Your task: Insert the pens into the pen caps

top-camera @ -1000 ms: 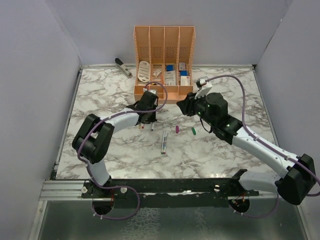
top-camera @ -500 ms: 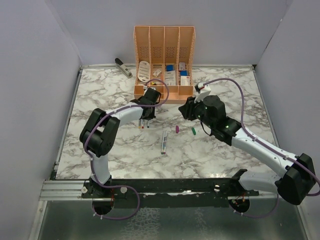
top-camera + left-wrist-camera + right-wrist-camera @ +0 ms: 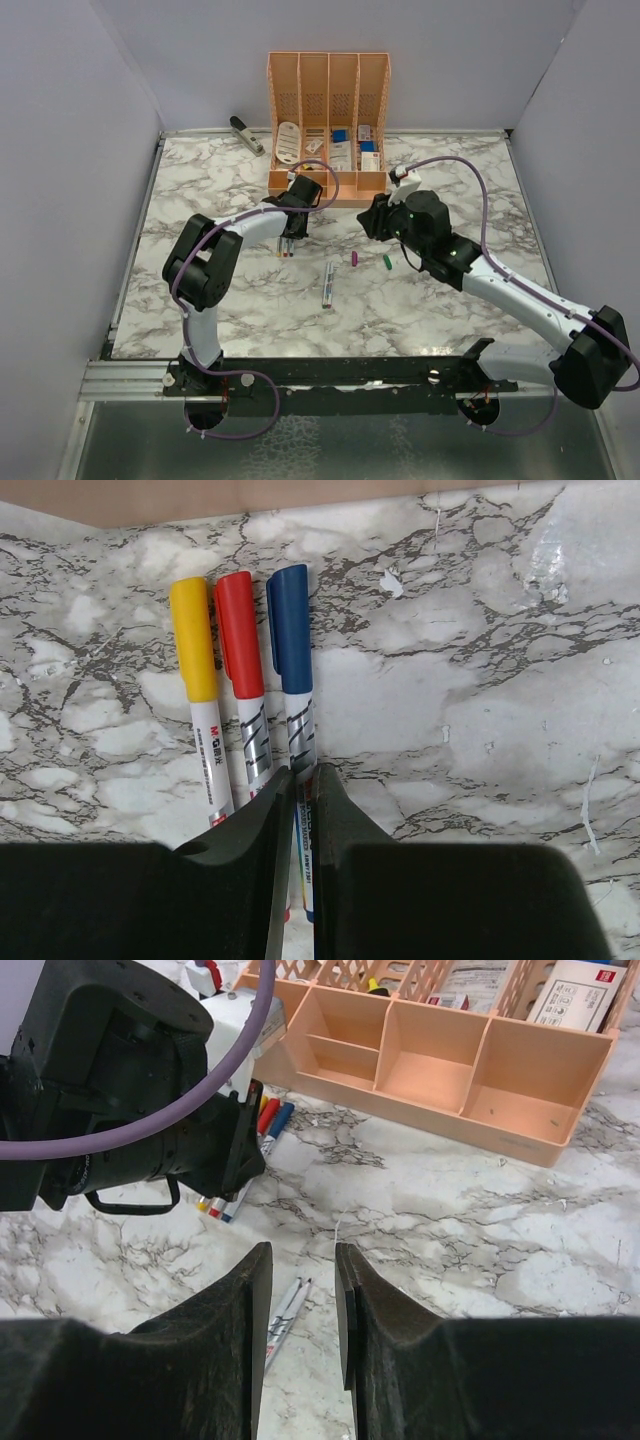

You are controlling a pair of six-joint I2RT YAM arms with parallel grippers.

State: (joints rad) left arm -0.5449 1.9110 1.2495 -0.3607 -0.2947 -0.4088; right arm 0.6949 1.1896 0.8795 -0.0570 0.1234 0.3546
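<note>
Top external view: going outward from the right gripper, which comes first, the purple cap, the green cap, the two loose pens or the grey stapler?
1. The purple cap and the green cap, just below the right gripper in the view: too close to call.
2. The two loose pens, lower and leftward, mid-table.
3. The grey stapler, back left corner.

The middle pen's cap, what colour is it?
The cap is red; the left wrist view shows it best.

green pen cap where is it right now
In the top view the green pen cap lies on the marble table, right of centre, just right of the purple pen cap and nearer the arms than the orange organiser.
</note>
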